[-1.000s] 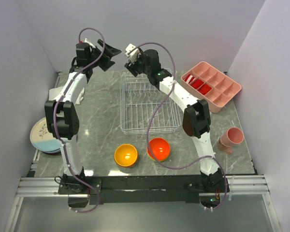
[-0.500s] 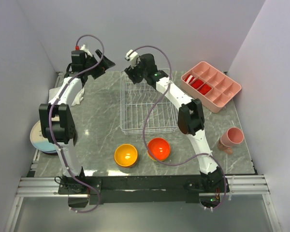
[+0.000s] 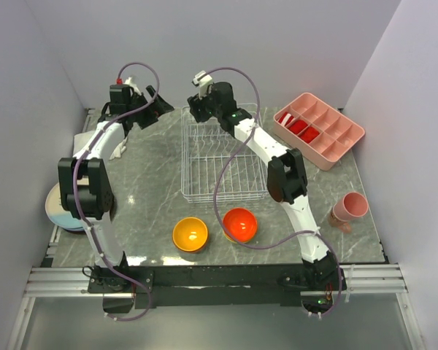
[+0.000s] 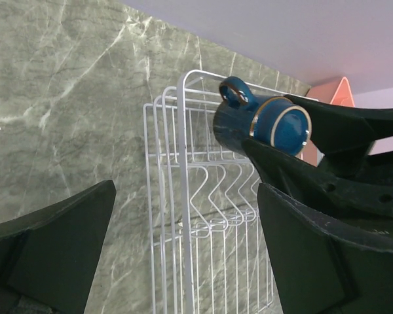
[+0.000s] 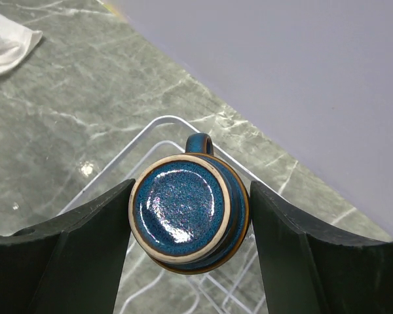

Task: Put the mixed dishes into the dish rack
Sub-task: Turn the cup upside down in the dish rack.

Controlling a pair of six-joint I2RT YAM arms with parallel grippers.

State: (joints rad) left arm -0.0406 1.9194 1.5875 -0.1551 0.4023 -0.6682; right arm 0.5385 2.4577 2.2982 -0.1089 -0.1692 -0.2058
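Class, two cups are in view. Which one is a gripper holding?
The navy cup, clamped in the right gripper above the rack's far end; the pink cup sits untouched by the table's right edge.

The left arm [image 3: 87, 186] rises from its near-left base, bends at a raised elbow and reaches to the far left, where its gripper [image 3: 158, 109] points right with the fingers [image 4: 59, 245] spread wide. The right arm [image 3: 288, 175] sweeps from the near-right base in a long arc toward the far centre. Its gripper [image 5: 190, 219] faces left and is closed on a navy cup [image 4: 259, 124] pinched between both fingers, near the left gripper.
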